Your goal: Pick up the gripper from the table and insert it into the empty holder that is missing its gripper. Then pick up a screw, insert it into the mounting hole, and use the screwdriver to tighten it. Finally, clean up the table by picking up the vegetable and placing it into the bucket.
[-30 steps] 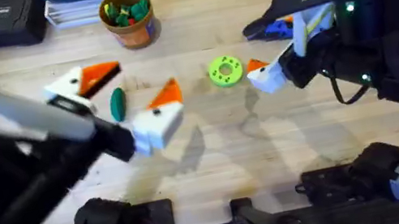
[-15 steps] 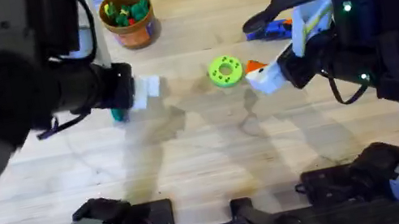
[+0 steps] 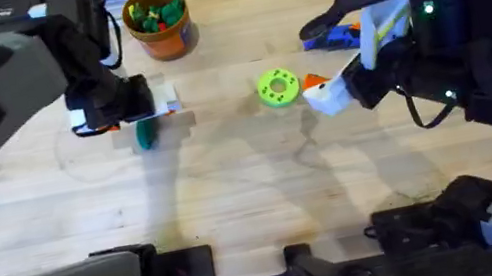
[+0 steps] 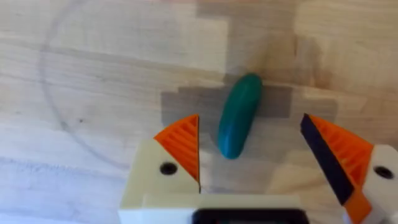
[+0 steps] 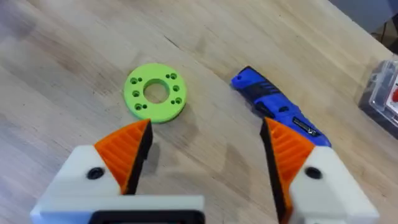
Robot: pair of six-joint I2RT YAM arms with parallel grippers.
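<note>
We found the left gripper poised directly above the vegetable, its fingers spread wide on either side of the dark green oblong, which lay flat on the tabletop; that straddling stance, we judged, was set up for closing across the narrow width of the toy. From overhead the vegetable sat well short of the bucket, which already held other toy pieces, so the clean-up step seemed to be the one in hand. The right gripper hung with its fingers apart over bare wood, between the lime-green disc and the screwdriver, gripping nothing, apparently parked out of the way
</note>
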